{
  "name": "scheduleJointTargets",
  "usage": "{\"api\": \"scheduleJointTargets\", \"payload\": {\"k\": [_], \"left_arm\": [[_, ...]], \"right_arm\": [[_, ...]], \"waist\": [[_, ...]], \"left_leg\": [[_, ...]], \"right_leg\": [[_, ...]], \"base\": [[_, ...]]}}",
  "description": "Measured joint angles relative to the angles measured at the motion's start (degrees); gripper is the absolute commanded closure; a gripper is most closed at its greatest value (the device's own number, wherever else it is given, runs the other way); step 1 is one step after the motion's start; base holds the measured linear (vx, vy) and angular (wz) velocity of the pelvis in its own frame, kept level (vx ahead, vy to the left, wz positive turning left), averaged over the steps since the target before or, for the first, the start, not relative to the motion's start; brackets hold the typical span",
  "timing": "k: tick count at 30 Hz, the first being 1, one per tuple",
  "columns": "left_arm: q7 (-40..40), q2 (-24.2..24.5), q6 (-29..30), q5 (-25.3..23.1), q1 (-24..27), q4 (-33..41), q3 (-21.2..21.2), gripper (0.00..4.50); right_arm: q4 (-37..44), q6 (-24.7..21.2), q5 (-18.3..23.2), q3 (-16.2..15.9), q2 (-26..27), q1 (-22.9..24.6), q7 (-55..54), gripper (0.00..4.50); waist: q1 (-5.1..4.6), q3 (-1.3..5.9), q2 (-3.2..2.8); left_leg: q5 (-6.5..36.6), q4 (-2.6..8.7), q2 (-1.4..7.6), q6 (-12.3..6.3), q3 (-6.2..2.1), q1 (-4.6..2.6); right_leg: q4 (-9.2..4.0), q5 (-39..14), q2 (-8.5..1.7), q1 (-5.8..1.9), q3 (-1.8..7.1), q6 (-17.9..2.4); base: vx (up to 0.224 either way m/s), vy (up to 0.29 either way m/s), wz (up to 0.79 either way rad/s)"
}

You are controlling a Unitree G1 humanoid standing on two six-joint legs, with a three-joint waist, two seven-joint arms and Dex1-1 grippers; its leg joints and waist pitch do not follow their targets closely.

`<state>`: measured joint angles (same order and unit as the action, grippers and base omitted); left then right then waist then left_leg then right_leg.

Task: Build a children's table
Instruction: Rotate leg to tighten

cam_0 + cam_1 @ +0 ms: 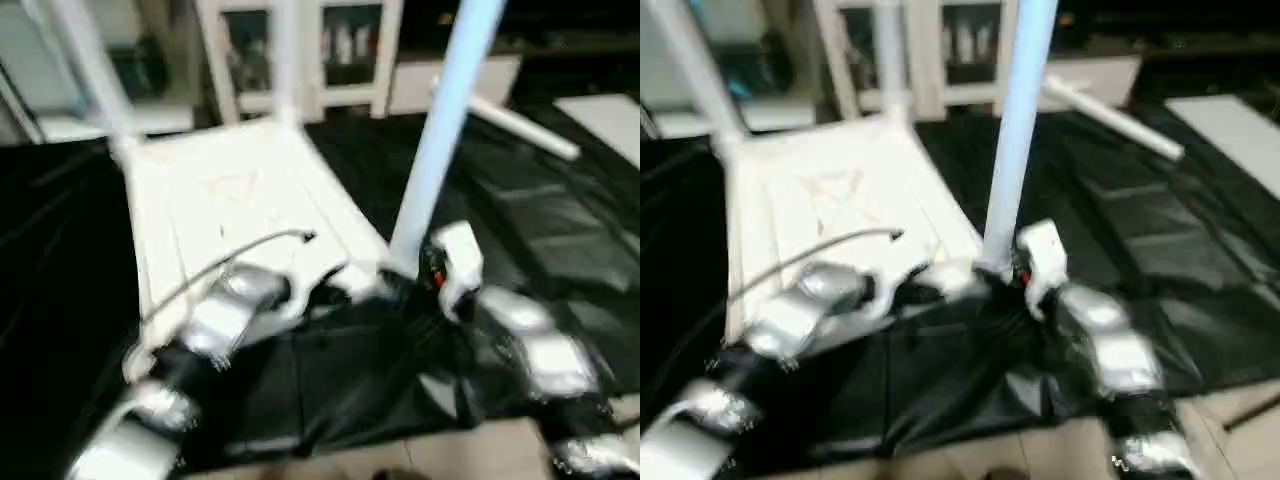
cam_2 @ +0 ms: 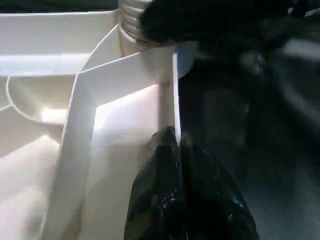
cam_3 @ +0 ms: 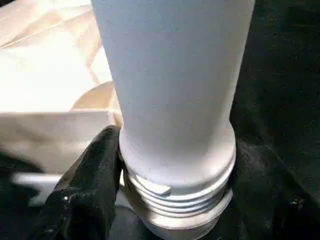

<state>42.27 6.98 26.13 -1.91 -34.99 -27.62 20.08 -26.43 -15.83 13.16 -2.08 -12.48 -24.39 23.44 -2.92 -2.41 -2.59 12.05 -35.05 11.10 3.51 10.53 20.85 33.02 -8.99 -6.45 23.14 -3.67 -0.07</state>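
Note:
The white tabletop (image 1: 230, 190) lies upside down on the black-covered work table, ribs facing up. Two white legs (image 1: 90, 60) (image 1: 285, 60) stand upright in its far corners. A third leg (image 1: 440, 130) rises from the near right corner, and its threaded base (image 3: 175, 210) shows above the socket. My right gripper (image 3: 175, 165) is shut on this leg just above the thread, one black finger (image 3: 90, 185) on each side. My left gripper (image 2: 176, 145) is shut on the tabletop's thin near rim (image 2: 175, 90), close to that same corner. Another leg (image 1: 520, 125) lies loose at the back right.
A thin grey cable (image 1: 230, 255) arches over my left forearm. A flat white board (image 1: 610, 115) lies at the far right of the black cover. White shelving (image 1: 320, 50) stands behind the table. The table's front edge and the pale floor (image 1: 400, 460) are just below my arms.

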Motion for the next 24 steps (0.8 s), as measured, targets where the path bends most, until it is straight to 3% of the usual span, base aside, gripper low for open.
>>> {"api": "scheduleJointTargets", "payload": {"k": [6,10,11,12,16,19,22,24], "left_arm": [[-11.4,-5.9,-0.8,-2.5,-4.5,-7.9,-1.6,4.50],[-12.1,-5.2,-1.4,-2.9,-4.8,-8.5,-1.9,4.50],[-11.7,-5.0,-1.6,-2.9,-4.8,-8.4,-1.8,4.50],[-11.5,-4.8,-1.6,-2.9,-4.8,-8.3,-1.8,4.50],[-9.3,-3.6,-1.8,-2.8,-4.4,-7.1,-1.3,4.50],[-6.3,-1.6,-2.2,-2.7,-3.1,-4.4,-0.6,4.50],[-1.4,2.1,-2.1,-2.2,-1.2,0.1,0.7,4.50],[3.6,5.9,-2.1,-1.5,0.7,3.9,2.1,4.50]], "right_arm": [[-13.1,3.7,-2.7,4.1,8.6,-9.5,-18.3,1.76],[-16.1,6.1,-2.8,4.3,9.8,-11.0,-19.1,1.76],[-16.3,6.6,-2.8,4.4,9.7,-11.0,-18.3,1.20],[-16.4,6.7,-2.8,4.5,9.7,-11.0,-17.7,1.20],[-14.1,7.7,-2.3,4.6,8.7,-8.8,-12.9,0.79],[-9.3,7.1,-2.3,2.8,6.4,-5.6,-9.0,0.62],[-1.3,2.7,-1.2,0.4,2.0,-1.8,-1.6,0.37],[5.8,-1.9,0.7,-1.9,-4.4,1.3,7.1,0.16]], "waist": [[-1.66,0.01,0.01],[-1.84,-0.03,0.09],[-1.87,-0.04,0.11],[-1.87,-0.04,0.10],[-1.74,-0.04,0.11],[-1.34,-0.05,0.12],[-0.52,-0.05,0.10],[0.44,-0.03,0.08]], "left_leg": [[0.0,-0.03,-0.20,0.00,-0.60,0.21],[0.0,-0.02,-0.20,0.00,-0.81,0.31],[0.0,-0.02,-0.19,0.00,-0.82,0.33],[0.0,-0.02,-0.19,0.00,-0.82,0.33],[0.0,-0.02,-0.20,0.00,-0.80,0.33],[0.0,0.10,-0.15,0.01,-0.80,0.33],[0.0,0.37,-0.16,-0.04,-0.76,0.33],[-0.1,0.51,-0.14,-0.28,-0.75,0.29]], "right_leg": [[-0.08,0.0,0.02,0.04,-0.24,0.0],[-0.07,0.0,0.04,0.03,-0.41,0.0],[-0.07,0.0,0.04,0.04,-0.41,0.0],[-0.07,0.0,0.04,0.04,-0.42,0.0],[-0.02,0.4,0.04,0.07,-0.36,-0.4],[0.03,0.5,0.06,0.11,-0.39,-0.5],[-0.01,0.4,0.07,0.17,-0.39,-0.4],[-0.01,0.3,0.08,0.18,-0.38,-0.2]], "base": [[0.000,0.000,0.00],[0.000,0.000,0.00],[0.000,0.000,0.00],[0.000,0.000,0.00],[0.000,0.000,0.00],[0.000,0.000,0.00],[0.000,0.000,0.00],[0.000,0.000,0.00]]}}
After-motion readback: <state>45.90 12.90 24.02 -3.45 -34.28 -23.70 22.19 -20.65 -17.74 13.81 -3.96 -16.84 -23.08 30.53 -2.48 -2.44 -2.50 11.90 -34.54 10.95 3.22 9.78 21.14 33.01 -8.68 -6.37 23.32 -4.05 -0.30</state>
